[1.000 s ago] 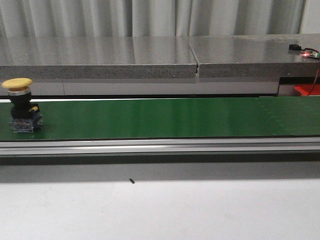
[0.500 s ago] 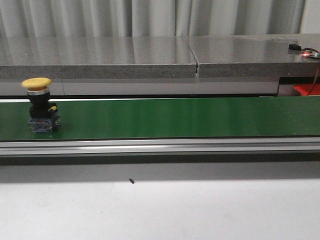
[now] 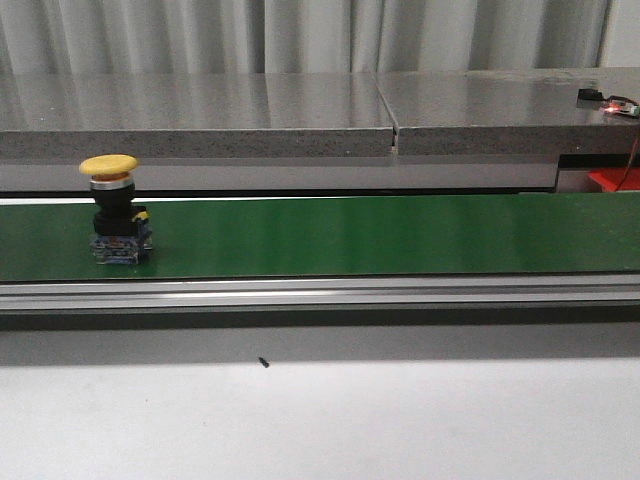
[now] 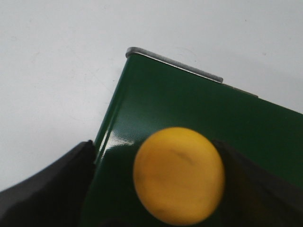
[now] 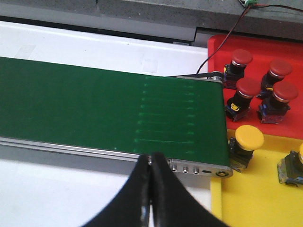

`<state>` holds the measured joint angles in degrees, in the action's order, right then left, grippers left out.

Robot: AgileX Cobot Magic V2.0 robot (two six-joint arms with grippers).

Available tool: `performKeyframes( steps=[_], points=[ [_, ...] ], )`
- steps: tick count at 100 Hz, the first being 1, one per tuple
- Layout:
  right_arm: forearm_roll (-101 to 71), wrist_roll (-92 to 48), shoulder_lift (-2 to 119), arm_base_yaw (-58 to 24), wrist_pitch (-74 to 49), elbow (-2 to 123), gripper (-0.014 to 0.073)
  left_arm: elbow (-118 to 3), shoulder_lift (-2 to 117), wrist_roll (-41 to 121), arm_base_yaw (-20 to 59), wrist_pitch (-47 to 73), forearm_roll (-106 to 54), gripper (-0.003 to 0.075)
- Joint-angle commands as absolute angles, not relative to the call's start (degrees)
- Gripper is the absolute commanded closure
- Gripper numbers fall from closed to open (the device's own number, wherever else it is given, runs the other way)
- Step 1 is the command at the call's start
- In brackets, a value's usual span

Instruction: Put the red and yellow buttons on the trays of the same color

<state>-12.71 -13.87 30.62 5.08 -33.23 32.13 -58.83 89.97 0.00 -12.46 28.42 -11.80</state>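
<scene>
White tabletop carries a green conveyor belt running across the front view, with a grey stone ledge behind it. One yellow button stands upright on the belt near its left end, on a black body with a blue base. In the left wrist view, the left pincer has its fingers spread wide, the yellow cap between them; contact cannot be determined. The right pincer is closed on nothing, near the belt's right end. Beyond that end, a red tray holds four red buttons; the yellow tray beside it holds two yellow buttons.
</scene>
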Motion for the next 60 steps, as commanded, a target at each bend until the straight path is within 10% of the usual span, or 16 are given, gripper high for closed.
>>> performKeyframes(
  steps=[1,29,60],
  points=[
    [-14.0,-14.2,30.7,5.1,-29.4,33.6,0.0661,-60.1,87.0,0.0,-12.1,26.2,-12.5,0.0129],
    [-14.4,-14.2,30.7,5.1,-28.9,33.6,0.0661,-60.1,79.1,2.5,-7.4,27.2,-12.5,0.0269],
    [-14.4,-14.2,30.7,5.1,-28.4,33.6,0.0661,-60.0,69.0,5.8,-1.1,33.7,-12.2,0.0743]
  ],
)
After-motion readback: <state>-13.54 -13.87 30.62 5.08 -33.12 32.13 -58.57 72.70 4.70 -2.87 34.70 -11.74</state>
